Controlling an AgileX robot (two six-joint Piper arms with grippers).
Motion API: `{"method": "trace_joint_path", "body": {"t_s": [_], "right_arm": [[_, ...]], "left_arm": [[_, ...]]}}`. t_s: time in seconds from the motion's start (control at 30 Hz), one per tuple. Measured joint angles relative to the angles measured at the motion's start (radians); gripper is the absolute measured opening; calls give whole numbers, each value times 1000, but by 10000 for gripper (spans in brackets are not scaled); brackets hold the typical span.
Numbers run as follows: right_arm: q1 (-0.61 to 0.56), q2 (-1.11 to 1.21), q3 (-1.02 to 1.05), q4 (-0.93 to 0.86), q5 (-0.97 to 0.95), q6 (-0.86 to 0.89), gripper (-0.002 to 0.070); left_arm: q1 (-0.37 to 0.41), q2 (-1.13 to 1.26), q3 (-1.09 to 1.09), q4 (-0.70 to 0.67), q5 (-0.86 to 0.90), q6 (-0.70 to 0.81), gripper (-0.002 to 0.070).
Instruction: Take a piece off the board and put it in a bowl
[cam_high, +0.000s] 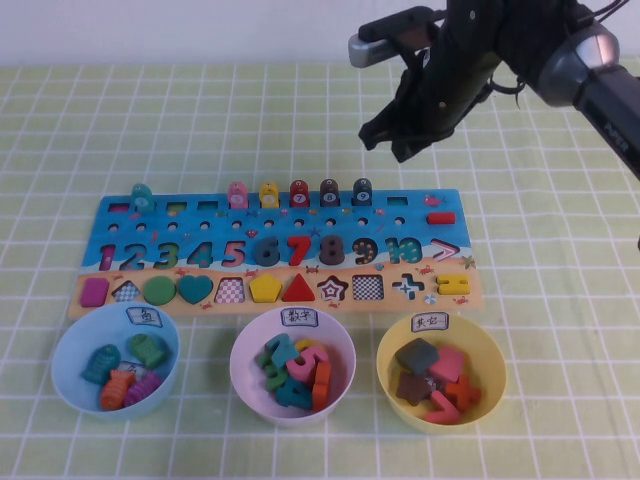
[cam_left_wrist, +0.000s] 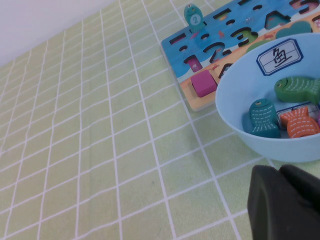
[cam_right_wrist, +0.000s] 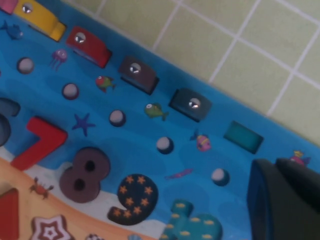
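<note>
The dark navy piece (cam_high: 362, 190) stands in the board's (cam_high: 420, 236) top row, rightmost of the fish pieces, beside the dark grey-brown one (cam_high: 329, 191). In the right wrist view the navy piece (cam_right_wrist: 190, 104) sits next to an empty slot (cam_right_wrist: 242, 136). My right gripper (cam_high: 400, 135) hangs above the mat just beyond the board's far edge, right of the piece; its fingers (cam_right_wrist: 285, 200) are together and hold nothing. The light blue bowl (cam_high: 62, 350) stands front left with several fish pieces inside. My left gripper (cam_left_wrist: 278, 170), shut and empty, is raised beside the blue bowl (cam_left_wrist: 235, 100); it is out of the high view.
A pink bowl (cam_high: 240, 355) with number pieces and a yellow bowl (cam_high: 390, 355) with shape pieces stand in front of the board. Red (cam_high: 299, 192), yellow (cam_high: 269, 193), pink (cam_high: 238, 193) and teal (cam_high: 141, 197) fish stand in the top row. A green checked mat covers the table.
</note>
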Motion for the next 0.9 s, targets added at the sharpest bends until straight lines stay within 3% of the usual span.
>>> {"method": "trace_joint_path", "body": {"t_s": [0.13,0.33,0.9], "right_arm": [[0,14,-6,39,0,0,64],[0,19,-7,132,-58,0,327],[0,90,-13,132,-172,0,349]], "left_arm": [[0,0,0,0,0,0,-5],[0,0,0,1,1,0,-4],[0,0,0,1,1,0,-5]]}}
